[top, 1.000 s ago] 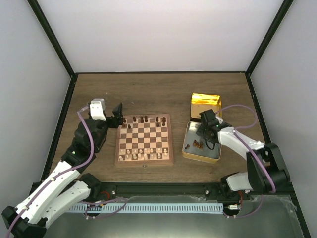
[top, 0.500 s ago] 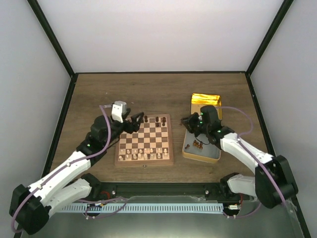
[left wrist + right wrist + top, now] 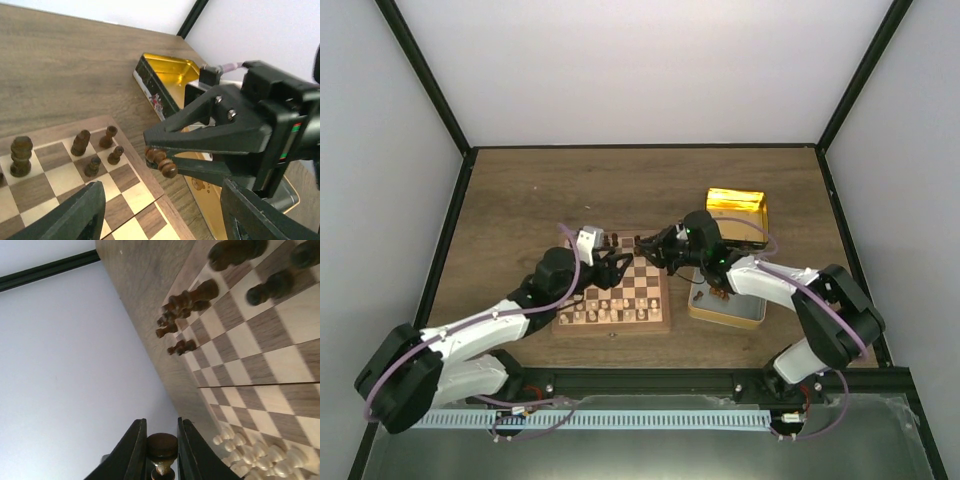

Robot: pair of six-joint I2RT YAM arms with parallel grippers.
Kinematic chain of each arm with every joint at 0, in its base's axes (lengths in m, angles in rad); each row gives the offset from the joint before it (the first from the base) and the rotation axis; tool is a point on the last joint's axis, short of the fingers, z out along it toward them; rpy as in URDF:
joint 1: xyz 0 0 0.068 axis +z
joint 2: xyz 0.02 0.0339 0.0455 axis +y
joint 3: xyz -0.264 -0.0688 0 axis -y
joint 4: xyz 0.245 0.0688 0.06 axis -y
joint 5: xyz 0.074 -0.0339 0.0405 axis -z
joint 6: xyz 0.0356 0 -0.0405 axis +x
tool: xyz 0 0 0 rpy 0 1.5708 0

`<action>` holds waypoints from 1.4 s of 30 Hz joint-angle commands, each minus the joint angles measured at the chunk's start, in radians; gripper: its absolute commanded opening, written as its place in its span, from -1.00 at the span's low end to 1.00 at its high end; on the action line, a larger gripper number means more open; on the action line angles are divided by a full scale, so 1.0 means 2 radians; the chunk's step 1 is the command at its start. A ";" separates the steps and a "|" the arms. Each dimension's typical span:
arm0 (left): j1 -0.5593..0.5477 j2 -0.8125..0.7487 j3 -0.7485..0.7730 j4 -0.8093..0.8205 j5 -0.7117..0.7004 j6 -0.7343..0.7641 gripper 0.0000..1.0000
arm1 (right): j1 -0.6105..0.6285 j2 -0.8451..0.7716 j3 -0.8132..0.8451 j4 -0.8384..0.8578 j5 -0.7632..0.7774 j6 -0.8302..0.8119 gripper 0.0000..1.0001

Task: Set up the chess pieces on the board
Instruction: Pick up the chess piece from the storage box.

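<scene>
My right gripper point(image 3: 641, 244) is shut on a dark brown chess piece point(image 3: 161, 446), holding it sideways in the air over the far right corner of the board point(image 3: 612, 327). In the left wrist view the held piece point(image 3: 161, 161) juts from the right gripper's tips above the board's border point(image 3: 150, 187). My left gripper point(image 3: 619, 263) hovers over the board just left of it, open, with nothing between its fingers point(image 3: 75, 215). Several dark chess pieces point(image 3: 80, 142) stand on the far rows, also shown in the right wrist view point(image 3: 192, 296).
Pale chessmen point(image 3: 605, 312) fill the board's near rows. Right of the board lies a grey tin tray point(image 3: 746, 317) with a few dark pieces point(image 3: 720, 293) in it. Behind it stands the gold tin point(image 3: 736, 206).
The right gripper rose out of the tin tray with a dark piece and moved left to the board's corner. The left arm swung right from beside the board to over it.
</scene>
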State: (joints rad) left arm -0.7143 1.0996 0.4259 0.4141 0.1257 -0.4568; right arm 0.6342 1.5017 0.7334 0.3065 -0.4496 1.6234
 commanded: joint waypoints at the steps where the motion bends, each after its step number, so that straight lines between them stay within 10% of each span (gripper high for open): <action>1: -0.006 0.036 0.006 0.050 -0.002 -0.014 0.25 | 0.015 0.006 0.033 0.039 -0.019 0.040 -0.85; 21: -0.018 0.077 0.011 0.100 -0.051 -0.027 -0.30 | 0.017 0.024 0.026 0.048 -0.024 0.042 -0.85; 42: -0.017 0.090 0.012 0.089 -0.043 -0.027 -0.38 | 0.017 0.017 0.016 0.064 -0.008 0.043 -0.85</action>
State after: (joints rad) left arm -0.7467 1.2625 0.4484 0.5816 0.0280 -0.5117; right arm 0.6598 1.5585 0.7750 0.4091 -0.4808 1.7031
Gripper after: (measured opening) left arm 0.330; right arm 0.154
